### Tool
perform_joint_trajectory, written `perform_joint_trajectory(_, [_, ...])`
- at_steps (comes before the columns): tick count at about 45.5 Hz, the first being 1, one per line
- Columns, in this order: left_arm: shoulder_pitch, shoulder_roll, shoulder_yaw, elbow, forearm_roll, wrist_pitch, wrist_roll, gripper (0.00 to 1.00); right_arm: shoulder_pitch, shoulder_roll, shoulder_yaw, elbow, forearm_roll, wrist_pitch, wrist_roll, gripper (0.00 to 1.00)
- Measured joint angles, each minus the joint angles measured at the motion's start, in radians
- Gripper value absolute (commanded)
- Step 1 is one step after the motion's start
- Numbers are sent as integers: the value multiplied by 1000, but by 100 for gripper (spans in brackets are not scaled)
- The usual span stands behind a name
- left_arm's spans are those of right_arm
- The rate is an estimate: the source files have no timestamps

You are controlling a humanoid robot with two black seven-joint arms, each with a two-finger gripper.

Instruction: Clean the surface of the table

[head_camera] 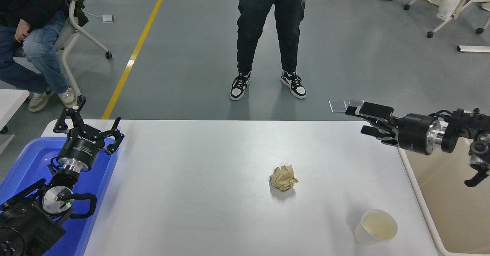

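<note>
The white table surface fills the lower middle of the head view. A crumpled tan paper ball lies on it right of centre. A white paper cup stands upright near the front right. My right gripper is open and empty, pointing left, level over the table's far right corner, well apart from the ball and cup. My left gripper is open and empty, parked over the blue tub at the left.
A blue plastic tub sits against the table's left edge. A cream-white bin sits against its right edge. A person stands beyond the far edge; another sits at the top left.
</note>
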Motion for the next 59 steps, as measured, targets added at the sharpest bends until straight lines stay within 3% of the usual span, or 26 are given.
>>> perform_joint_trajectory(13, [0,0,0,0,0,0,0,100,17,-70,-115,83,-246,15,32,100])
perform_joint_trajectory(30, [0,0,0,0,0,0,0,100,5,-170,-254,138,-442,-24,62,100])
perform_joint_trajectory(59, [0,0,0,0,0,-1,0,100,-101,-213,-336,149,-549,-175,87,99])
